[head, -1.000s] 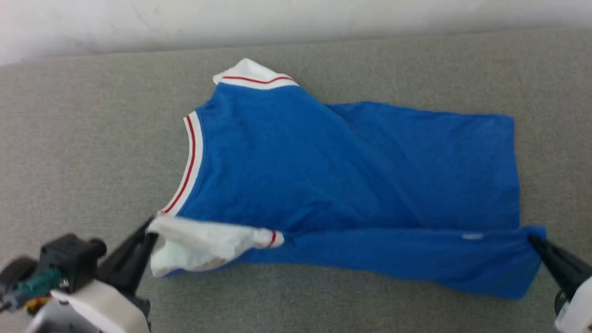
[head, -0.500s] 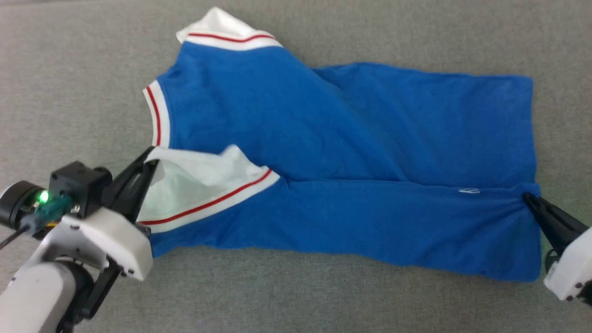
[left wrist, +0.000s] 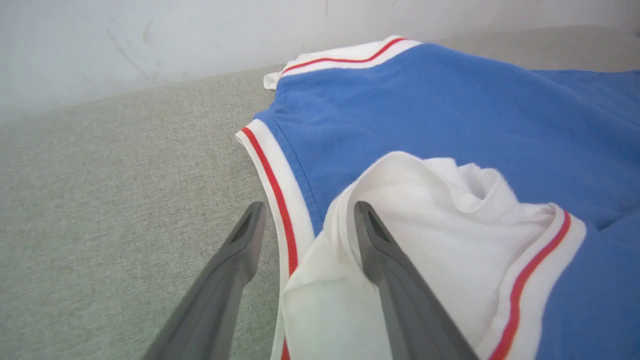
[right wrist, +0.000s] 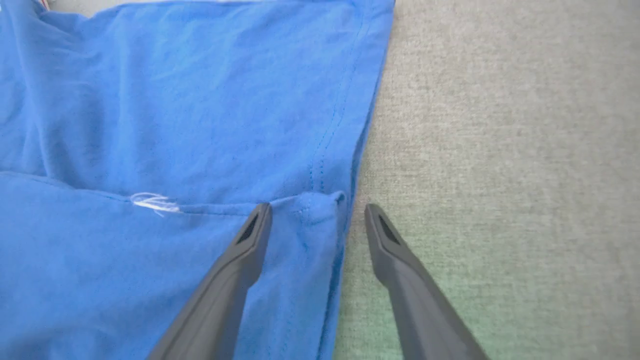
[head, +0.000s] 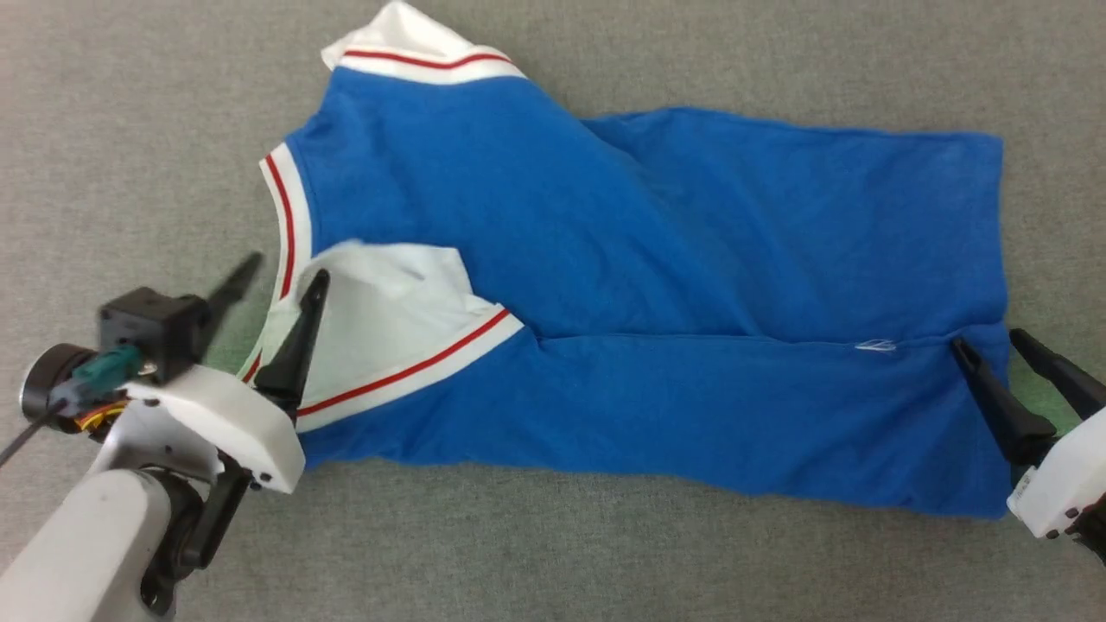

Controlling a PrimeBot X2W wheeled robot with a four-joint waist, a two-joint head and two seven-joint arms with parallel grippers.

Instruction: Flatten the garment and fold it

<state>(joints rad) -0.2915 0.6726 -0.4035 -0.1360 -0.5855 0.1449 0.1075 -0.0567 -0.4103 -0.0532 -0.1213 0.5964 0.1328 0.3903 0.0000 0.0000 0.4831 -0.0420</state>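
- Lying spread on the grey bench: blue shirt, collar end toward the robot's left, hem toward its right.
- Near long edge is folded over onto the body. The fold line runs from the near sleeve across to the hem corner.
- Near sleeve is white with a red stripe. It is turned up onto the blue and bunched, with an open curl at its edge.
- Far sleeve pokes out at the far side, flat on the bench.
- Collar trim, white with a red line, curves along the shirt's left end.
- Diagonal crease crosses the body from the far sleeve toward the middle.
- Small white thread mark sits on the fold line near the hem.
- Left pincer: fingers spread, gripping nothing. One finger is over bare bench just outside the collar trim. The other lies against the near sleeve's curled edge.
- Right pincer: fingers spread, gripping nothing. The puckered hem corner sits between them. One finger is over blue cloth, the other over bare bench beside the hem.
- Pale wall rises behind the bench in the left wrist view.
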